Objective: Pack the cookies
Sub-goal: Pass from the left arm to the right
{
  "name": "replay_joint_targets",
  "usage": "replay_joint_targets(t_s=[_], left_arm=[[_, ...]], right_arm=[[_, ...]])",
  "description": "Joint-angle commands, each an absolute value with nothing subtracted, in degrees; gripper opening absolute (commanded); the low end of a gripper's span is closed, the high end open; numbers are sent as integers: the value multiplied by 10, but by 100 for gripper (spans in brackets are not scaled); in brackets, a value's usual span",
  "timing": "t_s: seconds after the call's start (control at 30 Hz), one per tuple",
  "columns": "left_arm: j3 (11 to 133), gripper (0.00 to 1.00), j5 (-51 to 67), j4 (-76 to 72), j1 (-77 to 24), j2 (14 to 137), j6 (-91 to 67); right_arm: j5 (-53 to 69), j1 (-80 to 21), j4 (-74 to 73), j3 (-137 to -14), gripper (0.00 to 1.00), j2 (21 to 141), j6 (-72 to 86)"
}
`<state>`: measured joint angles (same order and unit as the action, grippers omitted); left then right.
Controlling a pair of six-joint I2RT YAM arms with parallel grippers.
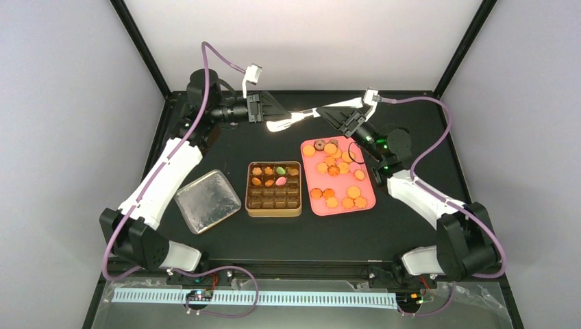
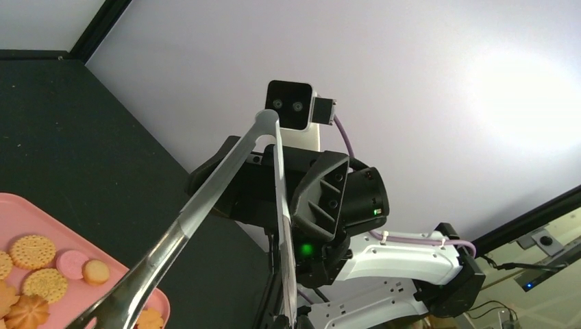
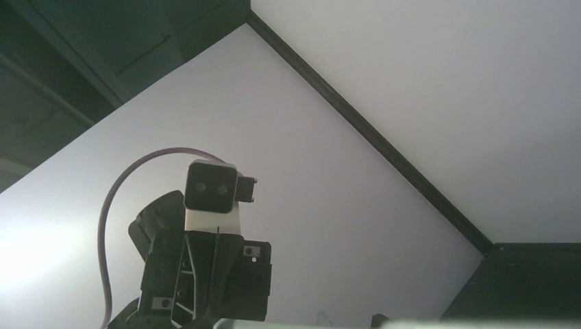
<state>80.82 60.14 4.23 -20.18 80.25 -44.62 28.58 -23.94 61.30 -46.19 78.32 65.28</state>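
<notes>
The cookies (image 1: 334, 164) lie scattered on a pink tray (image 1: 340, 213); a few also show in the left wrist view (image 2: 31, 251). The brown compartmented tin (image 1: 274, 211) holds a few orange cookies, one green cookie (image 1: 268, 171) and one pink cookie (image 1: 280, 181) in its top rows. Both arms are raised at the back of the table with the metal tongs (image 1: 296, 120) between them. My left gripper (image 1: 284, 113) seems shut on one tong arm. My right gripper (image 1: 327, 114) is at the middle of the arms, one finger (image 2: 322, 192) beside the tongs (image 2: 205, 199).
The silver tin lid (image 1: 207, 201) lies left of the tin. The black table (image 1: 411, 123) is walled by white panels on three sides. The pink tray's corner (image 2: 20, 212) shows low in the left wrist view.
</notes>
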Motion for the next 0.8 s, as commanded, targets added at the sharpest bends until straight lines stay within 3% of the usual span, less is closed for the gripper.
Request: replay_joint_targets(t_s=[0.0, 0.13, 0.3, 0.77], left_arm=[[808, 2, 621, 36, -206, 789, -444], [804, 9, 621, 56, -205, 789, -437], [801, 37, 616, 81, -201, 786, -429], [798, 65, 614, 137, -168, 772, -405]], right_arm=[[289, -241, 614, -472, 59, 773, 647], [283, -240, 572, -471, 56, 754, 624], [275, -240, 529, -467, 52, 734, 595], [276, -219, 469, -453, 41, 693, 569]])
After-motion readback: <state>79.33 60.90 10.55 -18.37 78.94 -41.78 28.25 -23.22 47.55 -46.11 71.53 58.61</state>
